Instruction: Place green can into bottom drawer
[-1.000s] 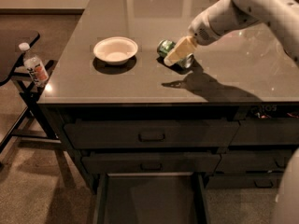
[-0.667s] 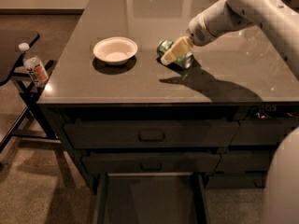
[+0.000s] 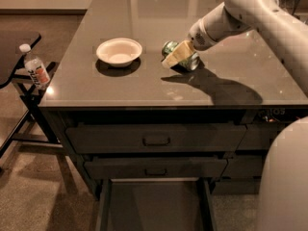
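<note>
The gripper (image 3: 176, 57) sits just right of the frame's centre, angled down from the upper right onto the green can (image 3: 191, 61). The can lies tipped on the grey cabinet top (image 3: 144, 88), and the slanted approach probably suits a can that is not upright. The gripper covers the can's near side, but it has not yet closed on it. The bottom drawer (image 3: 154, 208) stands pulled out at the lower centre, its floor bare, presumably ready to receive the can. The white bowl (image 3: 119, 52) sits apart to the left. Compared with a second ago, can, bowl and gripper are almost unmoved, while the robot's white body fills more of the lower right corner
</note>
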You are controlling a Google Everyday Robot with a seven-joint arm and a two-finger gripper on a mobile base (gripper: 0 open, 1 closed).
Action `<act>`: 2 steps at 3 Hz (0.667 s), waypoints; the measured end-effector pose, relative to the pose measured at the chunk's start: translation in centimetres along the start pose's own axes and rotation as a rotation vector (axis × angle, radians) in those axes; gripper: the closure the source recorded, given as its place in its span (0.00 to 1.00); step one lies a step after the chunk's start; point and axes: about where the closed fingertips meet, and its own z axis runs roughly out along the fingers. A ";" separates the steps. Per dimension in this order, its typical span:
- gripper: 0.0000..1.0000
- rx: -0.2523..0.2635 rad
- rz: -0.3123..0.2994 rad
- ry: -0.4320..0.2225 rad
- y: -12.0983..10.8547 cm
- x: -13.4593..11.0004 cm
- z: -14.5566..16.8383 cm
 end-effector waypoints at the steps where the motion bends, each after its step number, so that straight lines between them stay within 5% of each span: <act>1: 0.18 0.000 0.003 0.001 0.0 0.0 0.1; 2: 0.41 0.000 0.003 0.001 0.0 0.0 0.1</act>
